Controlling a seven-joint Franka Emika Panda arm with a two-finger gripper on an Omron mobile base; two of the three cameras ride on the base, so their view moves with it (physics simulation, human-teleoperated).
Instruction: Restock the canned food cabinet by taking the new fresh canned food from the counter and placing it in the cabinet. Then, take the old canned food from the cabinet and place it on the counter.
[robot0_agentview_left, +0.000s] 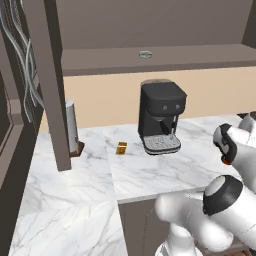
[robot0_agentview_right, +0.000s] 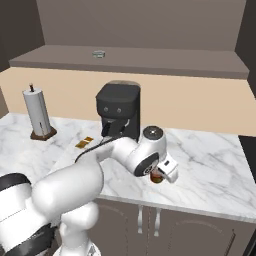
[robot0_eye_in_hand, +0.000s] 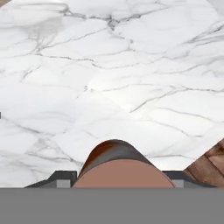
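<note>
**Closing in on the fresh can at the counter's front edge**

Working the first step: fetching the new fresh canned food (robot0_eye_in_hand: 118, 164) from the counter (robot0_agentview_right: 210, 165). Reaching low over the marble in the right base view, with the gripper (robot0_agentview_right: 161, 176) sitting right at the red-orange can, which is peeking out at about 7 o'clock of the white hand. Filling the bottom centre of the hand view with the can's rounded side, between the two dark finger tips (robot0_eye_in_hand: 59, 178). Standing on either side of it, those tips, but whether pressing on the can or merely flanking it: cannot tell.

Waiting up on the cabinet (robot0_agentview_left: 50, 85) shelf, the old canned food (robot0_agentview_left: 145, 54), a flat silver tin at roughly 12 o'clock above the coffee machine (robot0_agentview_left: 160, 117). Standing at 9 o'clock of the machine, a paper towel holder (robot0_agentview_right: 37, 116).

Judging the next move: confirming a firm pinch, lifting straight up clear of the marble, then swinging high toward the shelf, steering wide of the coffee machine and setting down apart from the tin.
</note>
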